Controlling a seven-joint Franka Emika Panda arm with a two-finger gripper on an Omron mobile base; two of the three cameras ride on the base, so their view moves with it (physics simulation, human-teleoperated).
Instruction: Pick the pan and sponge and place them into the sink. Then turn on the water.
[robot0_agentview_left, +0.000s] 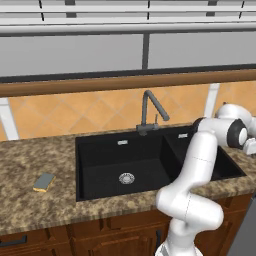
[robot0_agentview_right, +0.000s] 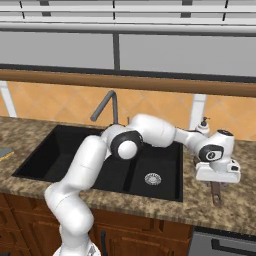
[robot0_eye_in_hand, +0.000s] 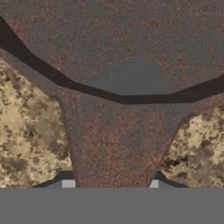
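A speckled brown granite counter (robot0_agentview_left: 30, 160) runs the width of the kitchen over reddish-brown wooden cabinet fronts (robot0_agentview_left: 110, 235). Behind it the wall is covered in orange diamond-laid tiles (robot0_agentview_left: 75, 112), crossed by white vertical strips (robot0_agentview_left: 9, 120). A wooden ledge (robot0_agentview_left: 100, 84) caps the tiles, with grey panels (robot0_agentview_right: 60, 50) and pale horizontal slats (robot0_agentview_right: 125, 17) above.

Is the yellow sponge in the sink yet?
Not yet. The sponge lies on the counter, left of the black sink.

flat, even rendered light, no glare; soft shadow in the hand view, textures coarse and blurry.
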